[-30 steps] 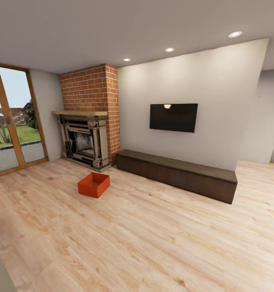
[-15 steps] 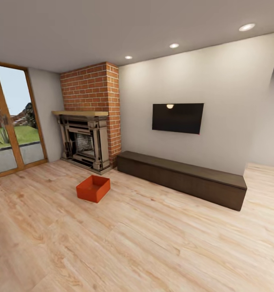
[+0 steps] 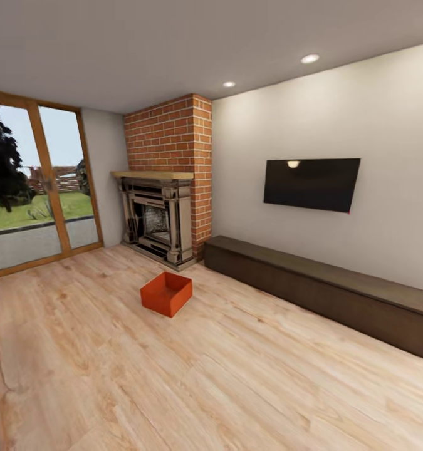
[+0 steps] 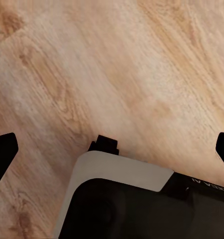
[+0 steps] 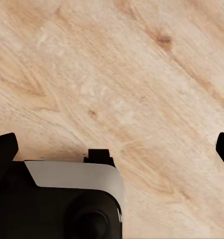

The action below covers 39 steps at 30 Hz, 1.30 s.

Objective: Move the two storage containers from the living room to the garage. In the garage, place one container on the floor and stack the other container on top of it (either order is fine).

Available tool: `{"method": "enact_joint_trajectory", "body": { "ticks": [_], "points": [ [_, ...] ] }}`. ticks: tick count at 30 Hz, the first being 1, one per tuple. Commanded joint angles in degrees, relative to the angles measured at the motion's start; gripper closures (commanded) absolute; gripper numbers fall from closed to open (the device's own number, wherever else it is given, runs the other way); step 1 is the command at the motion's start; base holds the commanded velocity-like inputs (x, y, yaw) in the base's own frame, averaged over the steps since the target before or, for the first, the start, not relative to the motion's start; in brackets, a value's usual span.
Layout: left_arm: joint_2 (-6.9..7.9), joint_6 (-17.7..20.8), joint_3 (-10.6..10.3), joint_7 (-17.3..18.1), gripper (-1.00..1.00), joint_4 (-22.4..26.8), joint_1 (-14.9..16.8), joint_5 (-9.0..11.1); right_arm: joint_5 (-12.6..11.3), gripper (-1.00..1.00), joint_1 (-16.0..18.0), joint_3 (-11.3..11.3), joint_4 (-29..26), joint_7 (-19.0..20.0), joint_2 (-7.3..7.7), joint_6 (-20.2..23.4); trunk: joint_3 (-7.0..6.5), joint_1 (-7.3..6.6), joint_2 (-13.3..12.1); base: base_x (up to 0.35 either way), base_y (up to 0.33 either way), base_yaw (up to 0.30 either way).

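One storage container (image 3: 167,293), orange-red, open-topped, sits on the light wood-plank floor (image 3: 236,376) of the living room. In the head view it lies at about 7 o'clock from picture centre, standing flat and upright, one corner turned toward the camera. Its inside looks empty; no contents can be made out at this range.

The ornate fireplace (image 3: 156,219) stands just beyond the container at its 12 o'clock, under the red brick chimney (image 3: 170,134). The container is apart from the hearth, with bare floor between them. The long dark low bench (image 3: 324,291) runs along the wall at the container's 3 o'clock, well apart from it. The black TV (image 3: 311,184) hangs on the wall above the bench. Glass doors in an orange-wood frame (image 3: 39,188) lie at 9 o'clock, with grass and trees outside.

Left wrist view: left gripper (image 4: 112,149) over plank floor, dark fingers (image 4: 2,152) spread wide to the picture's edges, nothing between them.

Right wrist view: right gripper (image 5: 112,149) likewise over bare planks, fingers (image 5: 2,149) spread wide, holding nothing.
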State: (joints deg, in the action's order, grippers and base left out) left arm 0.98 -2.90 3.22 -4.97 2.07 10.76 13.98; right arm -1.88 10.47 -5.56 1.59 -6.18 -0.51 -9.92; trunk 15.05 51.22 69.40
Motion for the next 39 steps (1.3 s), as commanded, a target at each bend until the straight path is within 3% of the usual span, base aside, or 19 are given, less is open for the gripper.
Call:
{"method": "enact_joint_trajectory", "body": {
  "ticks": [1,23,39],
  "points": [
    [-0.03,-0.18,0.30,-0.04,-1.00,-0.05,0.05,0.08,-0.20,-1.00,0.08,-0.44,0.17,-0.23,-0.02,-0.28,0.07,0.04,0.04,0.330,0.000,0.270],
    [-0.01,-0.27,0.30,-0.04,-1.00,-0.05,0.05,0.08,-0.23,-1.00,0.08,-0.37,0.17,-0.41,-0.02,-0.28,0.07,0.04,0.04,0.330,0.000,0.267],
    [-0.01,-0.10,0.32,-0.04,-1.00,-0.05,0.05,0.08,0.27,-1.00,0.08,-1.11,0.08,-0.35,0.24,-0.56,0.07,0.04,0.04,0.330,0.000,0.026]
  ]
}}
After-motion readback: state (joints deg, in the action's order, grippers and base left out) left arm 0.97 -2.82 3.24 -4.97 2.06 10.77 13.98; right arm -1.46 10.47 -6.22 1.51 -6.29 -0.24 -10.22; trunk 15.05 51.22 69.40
